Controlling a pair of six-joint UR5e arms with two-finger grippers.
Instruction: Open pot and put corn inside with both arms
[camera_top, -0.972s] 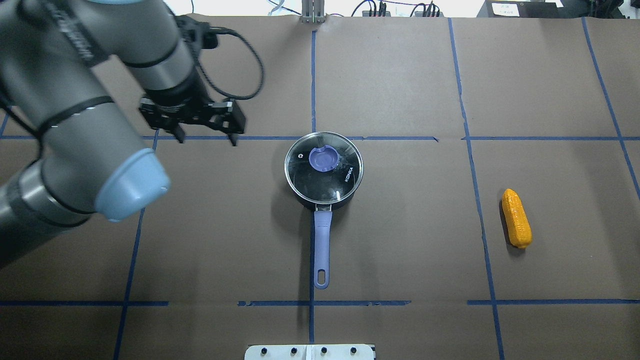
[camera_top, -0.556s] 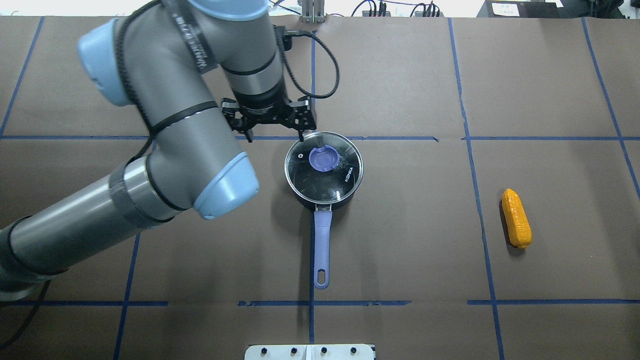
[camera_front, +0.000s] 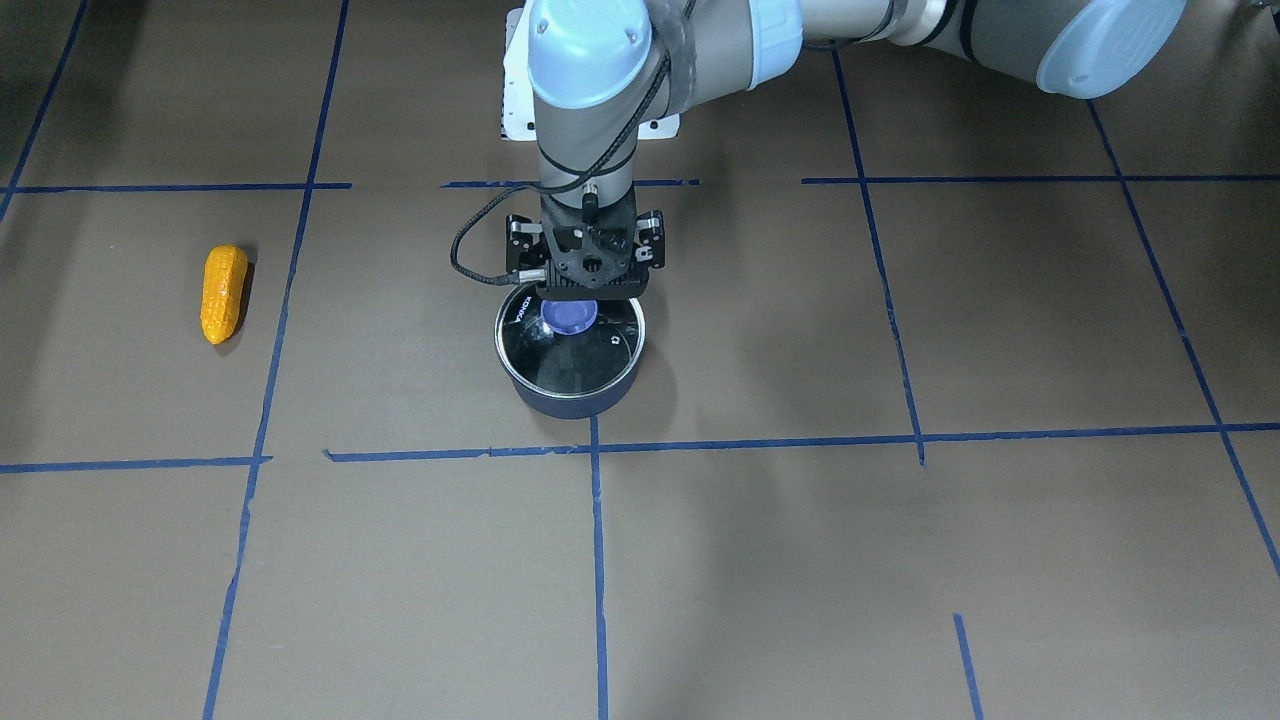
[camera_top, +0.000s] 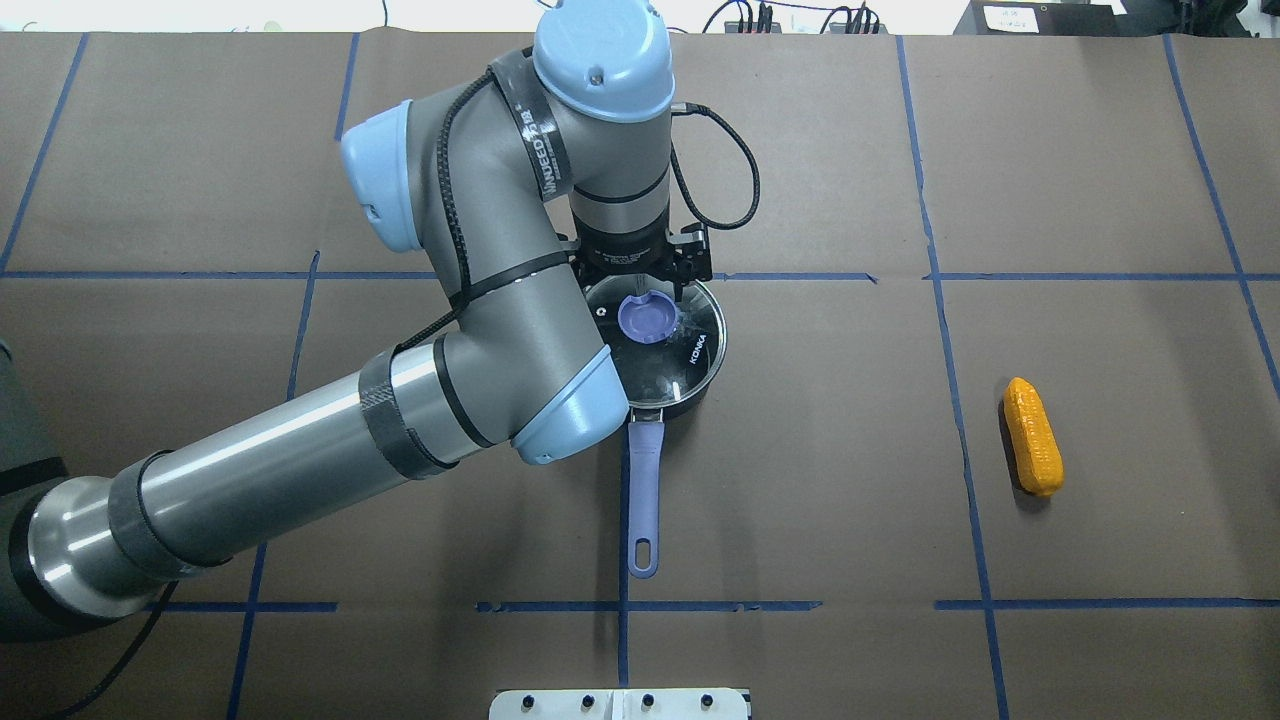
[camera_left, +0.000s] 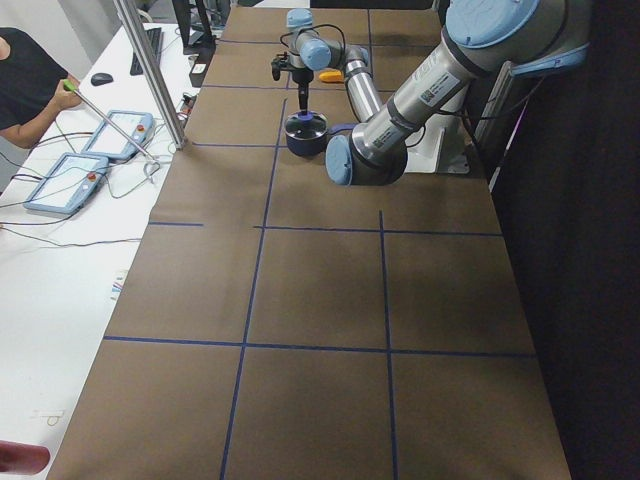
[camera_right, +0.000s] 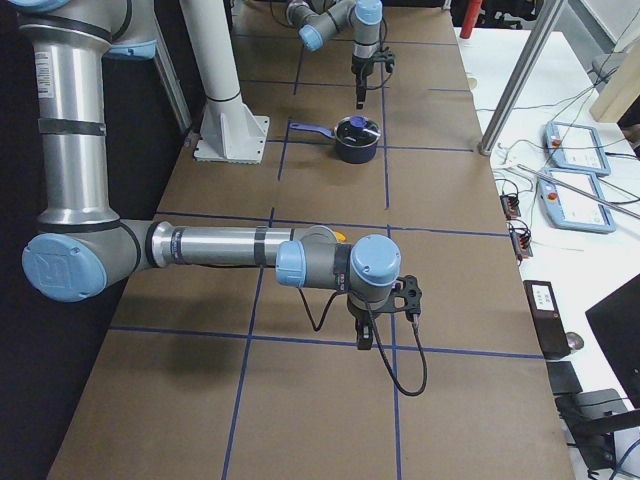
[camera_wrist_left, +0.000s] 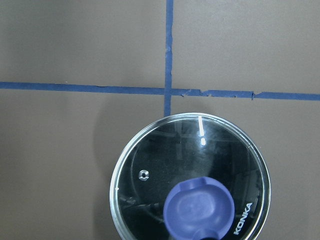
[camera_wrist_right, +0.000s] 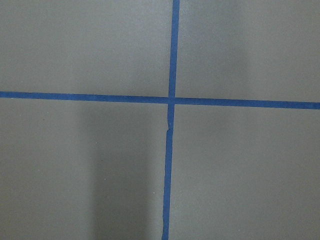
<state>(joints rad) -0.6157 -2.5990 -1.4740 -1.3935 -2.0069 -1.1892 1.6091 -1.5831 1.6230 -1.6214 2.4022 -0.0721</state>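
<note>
The dark pot (camera_top: 704, 384) stands mid-table with its glass lid (camera_top: 660, 352) on, blue knob (camera_top: 647, 318) up and purple handle (camera_top: 643, 490) pointing toward the robot. It also shows in the front view (camera_front: 570, 402). My left gripper (camera_top: 637, 288) hangs open just above the knob (camera_front: 570, 317), not touching it. The left wrist view shows the lid (camera_wrist_left: 150, 200) and knob (camera_wrist_left: 199, 210) below. The corn (camera_top: 1033, 450) lies alone at the right; the front view shows it too (camera_front: 222, 293). My right gripper (camera_right: 365, 340) shows only in the exterior right view, near the corn; I cannot tell whether it is open.
Blue tape lines cross the brown table cover (camera_top: 800, 500). The white base bracket (camera_top: 620, 703) sits at the near edge. A metal post (camera_top: 625, 25) stands at the far edge. Pendants (camera_right: 575, 135) lie on the side table.
My left arm has swung right from the table's left side to above the pot lid, gripper still open. The pot and corn have not moved.
</note>
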